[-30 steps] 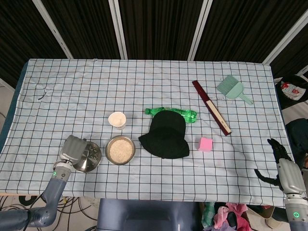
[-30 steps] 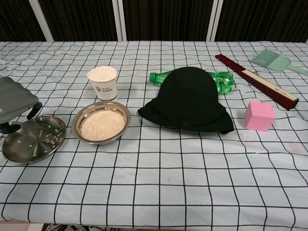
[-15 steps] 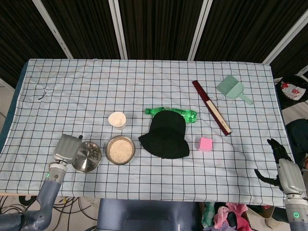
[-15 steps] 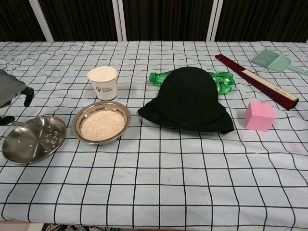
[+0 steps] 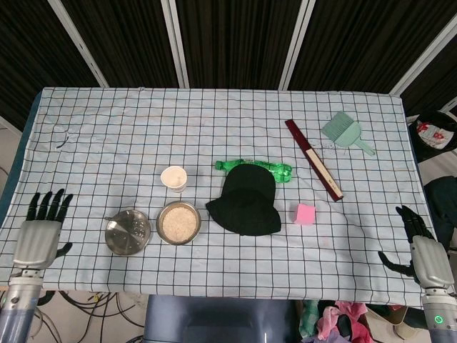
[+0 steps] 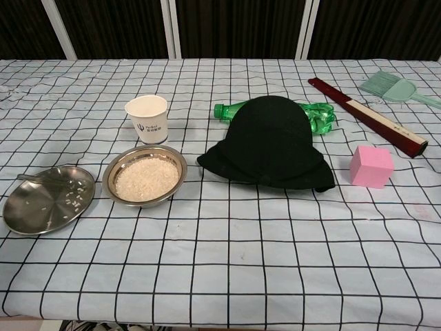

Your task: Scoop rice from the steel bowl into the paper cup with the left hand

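From the head view, the round steel bowl of white rice (image 5: 178,223) sits on the checked tablecloth (image 5: 214,128), and serves as the landmark. The small white paper cup (image 5: 173,179) stands just behind it, upright and apart from it. A shallow steel dish with stray rice grains (image 5: 128,231) lies just to the bowl's left. The grey left hand (image 5: 37,236) hovers at the cloth's left edge, well beyond that dish, fingers spread and straight, holding nothing. So the rice lies to that hand's right, with the dish between them. The black-fingered right hand (image 5: 421,254) rests far right of the bowl, past the black hat (image 5: 245,200) and pink cube (image 5: 305,214); its fingers look apart and empty. The left hand is plainly the nearer.

From the chest view, neither hand shows. The bowl (image 6: 145,174) is heaped level with rice, the cup (image 6: 147,118) directly behind it, open mouth up. A thin handle-like piece rests in the dish (image 6: 47,198) at its rear left rim; I judge it the scoop, though it is too small to be sure.
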Available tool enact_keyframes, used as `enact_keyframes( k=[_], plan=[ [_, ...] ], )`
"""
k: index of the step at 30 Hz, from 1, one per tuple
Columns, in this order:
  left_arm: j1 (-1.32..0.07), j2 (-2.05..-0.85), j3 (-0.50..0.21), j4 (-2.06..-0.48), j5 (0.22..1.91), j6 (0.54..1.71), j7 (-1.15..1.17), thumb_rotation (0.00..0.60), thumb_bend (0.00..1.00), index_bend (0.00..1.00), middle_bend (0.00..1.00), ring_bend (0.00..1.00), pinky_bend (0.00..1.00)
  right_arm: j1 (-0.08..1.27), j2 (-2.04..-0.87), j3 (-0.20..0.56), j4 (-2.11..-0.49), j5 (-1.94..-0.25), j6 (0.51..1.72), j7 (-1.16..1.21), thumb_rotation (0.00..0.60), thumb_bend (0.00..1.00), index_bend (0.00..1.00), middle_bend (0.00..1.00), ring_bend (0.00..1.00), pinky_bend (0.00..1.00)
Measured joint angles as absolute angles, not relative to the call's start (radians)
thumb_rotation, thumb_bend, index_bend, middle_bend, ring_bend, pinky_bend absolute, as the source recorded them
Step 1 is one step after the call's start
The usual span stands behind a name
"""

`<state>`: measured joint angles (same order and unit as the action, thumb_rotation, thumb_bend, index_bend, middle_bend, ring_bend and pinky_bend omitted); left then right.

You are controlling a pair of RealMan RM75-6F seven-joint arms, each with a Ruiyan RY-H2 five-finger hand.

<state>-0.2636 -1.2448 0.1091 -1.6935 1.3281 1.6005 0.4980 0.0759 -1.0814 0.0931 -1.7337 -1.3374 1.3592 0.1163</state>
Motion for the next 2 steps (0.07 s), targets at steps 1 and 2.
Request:
enact_keyframes(
  k=[1,2],
  plan=[
    [-0.243,-1.239,0.116,-1.684,1.352,1.626,0.479,0.6,0.05,0.0,0.0,0.0,0.0,0.076,-1.082,0.092,-1.732,-1.34,1.36,0.114,0.6,0.21,0.0,0.0,0.0,0.17],
    [-0.216,-1.233,0.126,-1.667,1.383,1.657,0.453,0.6,0.05,0.0,0.0,0.0,0.0,0.076,-1.083,0.091,-1.73,-1.343,1.362,0.111,0.6,0.21,0.0,0.0,0.0,0.17]
  ],
)
